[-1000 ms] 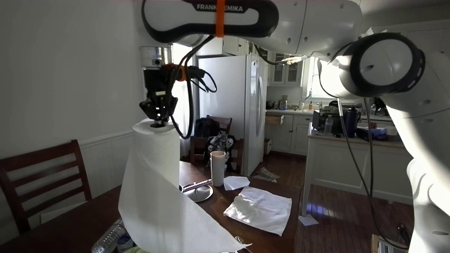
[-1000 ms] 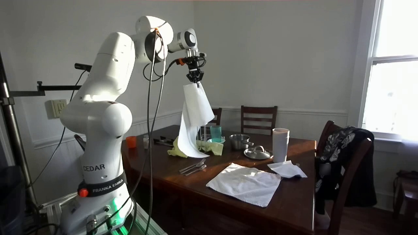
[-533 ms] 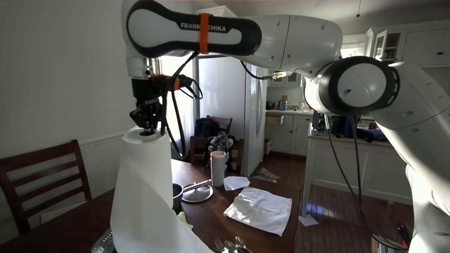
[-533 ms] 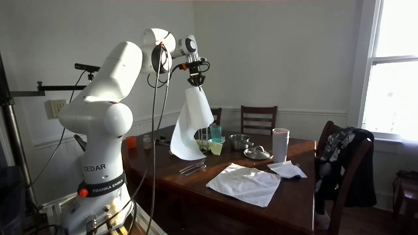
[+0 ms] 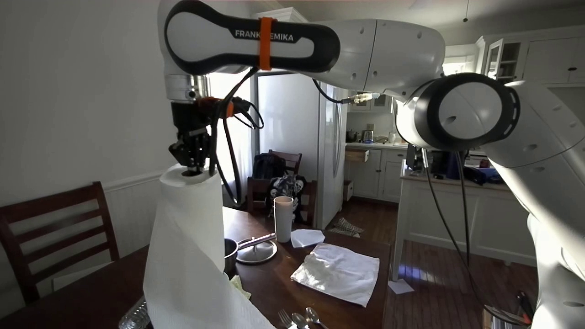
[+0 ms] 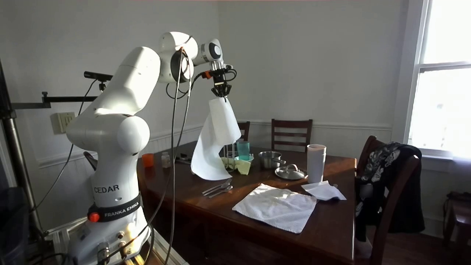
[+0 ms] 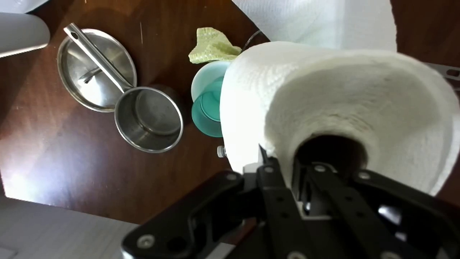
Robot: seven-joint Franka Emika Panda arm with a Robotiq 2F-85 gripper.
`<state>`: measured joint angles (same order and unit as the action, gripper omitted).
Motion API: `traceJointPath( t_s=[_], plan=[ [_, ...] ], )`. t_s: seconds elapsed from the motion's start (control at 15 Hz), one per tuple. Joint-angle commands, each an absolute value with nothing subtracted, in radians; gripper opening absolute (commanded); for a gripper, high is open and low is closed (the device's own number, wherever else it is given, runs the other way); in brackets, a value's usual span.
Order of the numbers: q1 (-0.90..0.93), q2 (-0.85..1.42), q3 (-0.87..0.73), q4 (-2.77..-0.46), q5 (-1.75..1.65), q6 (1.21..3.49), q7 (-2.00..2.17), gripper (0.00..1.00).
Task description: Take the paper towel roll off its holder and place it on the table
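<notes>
The white paper towel roll [image 5: 196, 214] hangs upright but slightly tilted above the dark wooden table [image 6: 331, 221]; it also shows in an exterior view [image 6: 225, 119] and the wrist view [image 7: 244, 93]. A loose sheet trails from it down toward the tabletop. My gripper [image 5: 194, 171] is at the roll's top end. In the wrist view, my gripper [image 7: 284, 163] has one finger inside the core hole and one outside, shut on the roll's wall. Thin upright rods [image 6: 230, 152] show beneath the roll; I cannot tell if they belong to the holder.
A steel pot [image 7: 149, 120], its lid [image 7: 97, 68] and a teal cup [image 7: 208, 115] stand near the roll. A white tumbler [image 6: 316, 163], white cloth [image 6: 276, 208], cutlery [image 6: 219, 187], green cloth [image 6: 243, 166] and orange cup [image 6: 148, 160] are also on the table.
My gripper and the roll have moved lower and a little sideways since one second ago, and the loose sheet has swung. In the last half second almost nothing has moved.
</notes>
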<state>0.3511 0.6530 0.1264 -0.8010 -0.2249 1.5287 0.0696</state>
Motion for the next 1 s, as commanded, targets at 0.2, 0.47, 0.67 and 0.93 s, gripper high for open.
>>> traceJointPath(
  t_s=[0.2,0.47,0.67,0.93],
  plan=[
    [0.393,0.596,0.102,-0.807,-0.275,1.454,0.12,0.03],
    [0.471,0.518,0.077,-0.795,-0.38,1.339,0.202,0.03],
    [0.544,0.483,0.066,-0.772,-0.481,1.256,0.237,0.03],
    [0.612,0.479,0.067,-0.747,-0.602,1.228,0.202,0.03]
  ],
)
